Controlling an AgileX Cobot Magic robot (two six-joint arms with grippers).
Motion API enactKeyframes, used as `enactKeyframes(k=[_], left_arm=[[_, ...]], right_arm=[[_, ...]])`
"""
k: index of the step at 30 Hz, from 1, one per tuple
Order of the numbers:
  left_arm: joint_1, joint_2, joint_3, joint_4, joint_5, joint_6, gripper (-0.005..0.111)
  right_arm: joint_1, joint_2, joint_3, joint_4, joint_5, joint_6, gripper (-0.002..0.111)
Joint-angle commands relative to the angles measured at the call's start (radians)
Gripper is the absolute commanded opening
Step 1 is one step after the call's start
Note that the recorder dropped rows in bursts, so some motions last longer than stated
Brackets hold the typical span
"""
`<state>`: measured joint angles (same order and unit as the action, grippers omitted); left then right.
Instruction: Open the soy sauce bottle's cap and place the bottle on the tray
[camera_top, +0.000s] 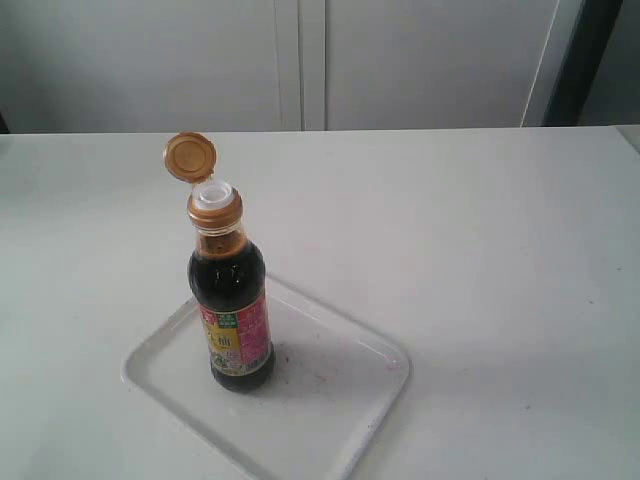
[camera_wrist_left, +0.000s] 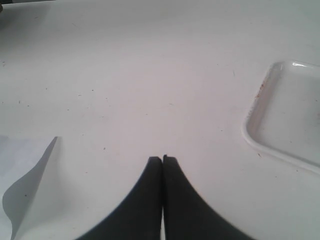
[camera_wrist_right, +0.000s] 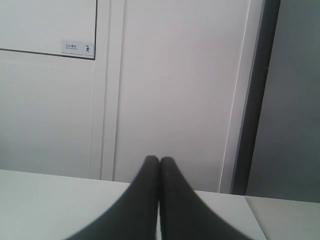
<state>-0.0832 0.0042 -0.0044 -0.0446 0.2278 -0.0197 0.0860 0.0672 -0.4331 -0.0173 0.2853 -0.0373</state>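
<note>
Tray (camera_top: 345, 425) on white table (camera_top: 480, 250); grey wall panels (camera_top: 420, 60).

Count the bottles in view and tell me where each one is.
1. The soy sauce bottle stands upright on the white tray, toward its left part in the exterior view, its cap flipped open. Neither wrist view shows a bottle.

A white bench (camera_top: 480, 260) is stretching toward pale wall panels (camera_top: 420, 60), with a dark vertical strip (camera_top: 590, 60) standing at the right.
</note>
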Motion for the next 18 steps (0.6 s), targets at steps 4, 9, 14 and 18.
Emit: enactKeyframes(k=[4,9,14,18], left_arm=[[0.002,-0.004,0.004,-0.01,0.004,-0.002,0.0],[0.002,-0.004,0.004,-0.01,0.004,-0.002,0.0],[0.002,-0.004,0.004,-0.01,0.004,-0.002,0.0],[0.002,-0.004,0.004,-0.01,0.004,-0.002,0.0]], right_arm=[[-0.008,-0.006,0.003,-0.001,-0.002,0.005,0.0],[-0.008,-0.006,0.003,-0.001,-0.002,0.005,0.0],[-0.008,-0.006,0.003,-0.001,0.006,0.005,0.0],[-0.008,-0.006,0.009,-0.001,0.042,0.005,0.0]])
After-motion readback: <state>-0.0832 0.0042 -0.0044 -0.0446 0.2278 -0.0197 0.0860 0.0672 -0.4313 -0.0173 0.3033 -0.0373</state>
